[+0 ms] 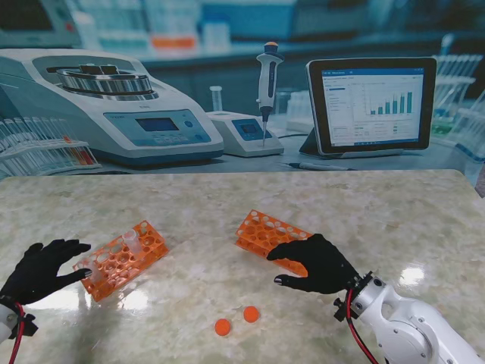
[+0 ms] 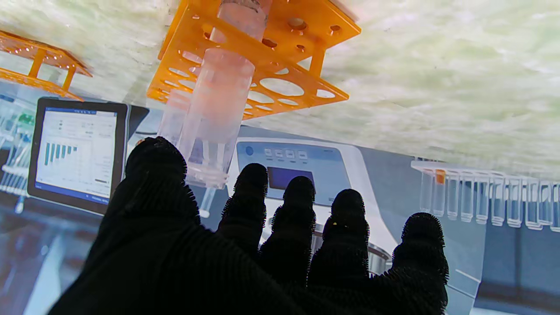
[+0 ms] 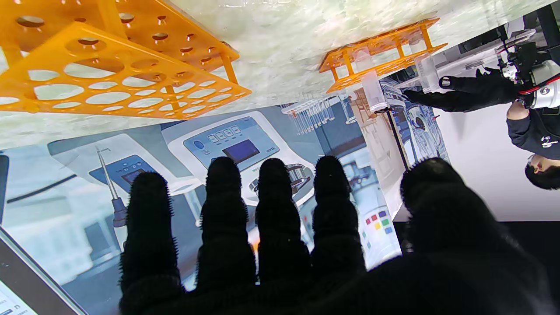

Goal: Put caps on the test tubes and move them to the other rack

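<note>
A marbled table [image 1: 227, 205] carries two orange racks. The left rack [image 1: 121, 258] sits at a slant and holds clear, uncapped tubes [image 1: 130, 240]; the left wrist view shows one wide tube [image 2: 214, 113] standing in a near hole with a like-sized one farther along the rack. How many tubes there are in all I cannot tell. The right rack [image 1: 265, 231] stands well apart from it, and every hole I can see in it [image 3: 109, 87] is bare. Two orange caps [image 1: 236, 321] lie loose on the table nearer to me, just beside each other, between the racks.

The left hand [image 1: 42, 269] hovers at the left rack's near corner, fingers [image 2: 297, 205] spread, thumb close to the near tube, gripping nothing. The right hand [image 1: 318, 262] hangs over the right rack's near edge, fingers [image 3: 271, 197] straight and apart, holding nothing; it does not touch the rack.
</note>
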